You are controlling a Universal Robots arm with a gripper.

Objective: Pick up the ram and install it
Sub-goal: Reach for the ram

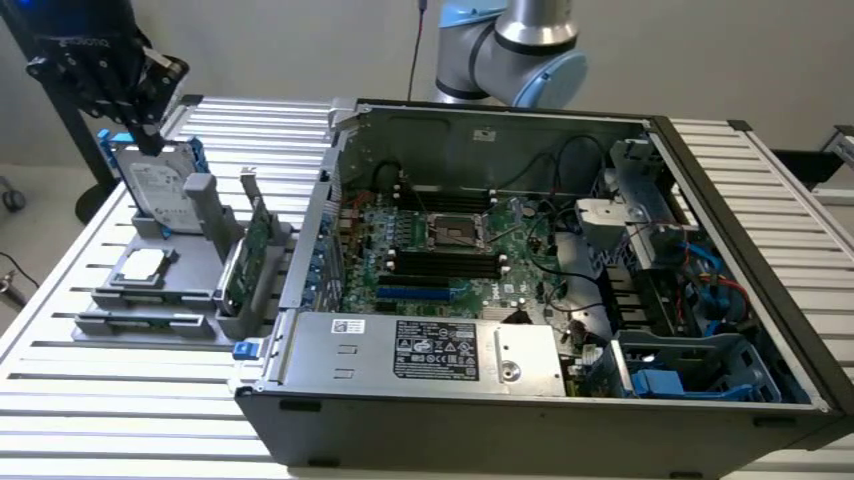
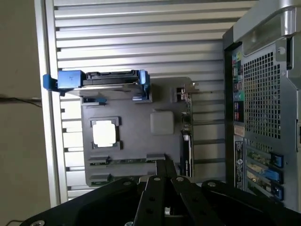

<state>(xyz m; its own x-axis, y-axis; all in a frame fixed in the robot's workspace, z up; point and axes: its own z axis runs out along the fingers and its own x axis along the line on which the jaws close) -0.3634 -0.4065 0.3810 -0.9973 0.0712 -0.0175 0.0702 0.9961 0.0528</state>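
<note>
The ram [image 2: 100, 162] is a thin dark-green stick lying on edge in a slot of the grey parts holder [image 2: 136, 141], with a second stick [image 2: 99, 179] beside it. In the exterior view the ram [image 1: 134, 322] sits along the holder's front edge. My black gripper [image 1: 147, 138] hangs high above the holder, on the ram's side of the hard drive [image 1: 158, 190]. Its fingers [image 2: 159, 181] meet at the tips with nothing between them; the gripper [image 2: 164, 165] is shut. Long black memory slots [image 1: 441, 262] lie on the motherboard [image 1: 400, 225] inside the open computer case [image 1: 534, 400].
The holder [image 1: 187, 300] also carries a processor chip [image 1: 143, 265] and an upright green expansion card [image 1: 240, 265] with a metal bracket. The case wall [image 1: 320, 220] rises just beside the holder. Cables and drive cages [image 1: 667, 290] crowd the case's right side in the exterior view. Slatted table [image 1: 107, 400] all around.
</note>
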